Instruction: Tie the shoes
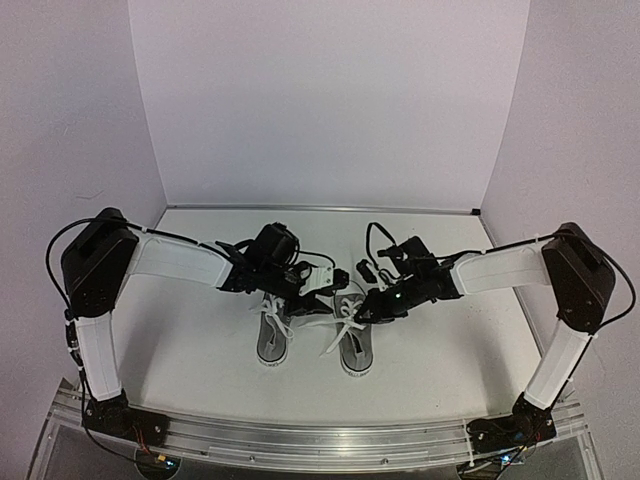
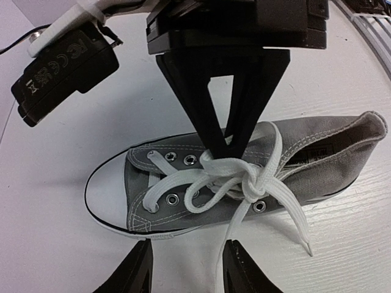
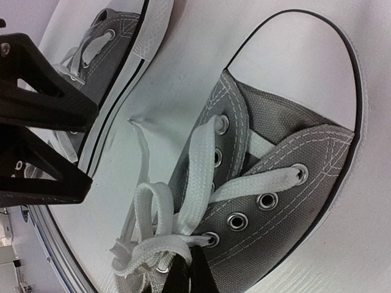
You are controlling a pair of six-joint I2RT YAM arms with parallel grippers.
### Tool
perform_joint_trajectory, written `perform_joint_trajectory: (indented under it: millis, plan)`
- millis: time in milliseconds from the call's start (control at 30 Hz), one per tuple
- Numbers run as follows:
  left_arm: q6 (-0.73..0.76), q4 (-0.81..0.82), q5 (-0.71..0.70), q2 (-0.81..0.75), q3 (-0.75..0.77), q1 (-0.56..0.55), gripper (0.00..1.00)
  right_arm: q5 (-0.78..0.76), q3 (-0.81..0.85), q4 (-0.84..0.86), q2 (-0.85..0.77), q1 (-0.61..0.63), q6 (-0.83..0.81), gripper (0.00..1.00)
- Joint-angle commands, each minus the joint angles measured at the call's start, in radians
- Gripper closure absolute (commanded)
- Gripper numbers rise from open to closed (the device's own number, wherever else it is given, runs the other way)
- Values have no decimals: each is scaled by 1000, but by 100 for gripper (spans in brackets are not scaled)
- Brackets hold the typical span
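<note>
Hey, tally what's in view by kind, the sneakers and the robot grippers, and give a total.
Grey sneakers: 2, the left sneaker and the right sneaker.
Grippers: 2, the left gripper and the right gripper.
Total: 4

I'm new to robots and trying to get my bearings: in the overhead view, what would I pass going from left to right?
left arm → left shoe → right shoe → right arm
</note>
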State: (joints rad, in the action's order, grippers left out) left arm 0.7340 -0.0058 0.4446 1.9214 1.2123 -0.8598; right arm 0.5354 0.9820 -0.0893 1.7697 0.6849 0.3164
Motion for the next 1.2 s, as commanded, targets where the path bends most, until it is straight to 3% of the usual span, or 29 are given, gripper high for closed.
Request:
perform_joint_trajectory:
  millis: [0,1167]
  plan:
    - [98,-50,55,28,65,1,59,-5,38,28,19,5,6,100]
    - [90,-37,-1,161,183,-17,68,-5,33,26,27,5,9,100]
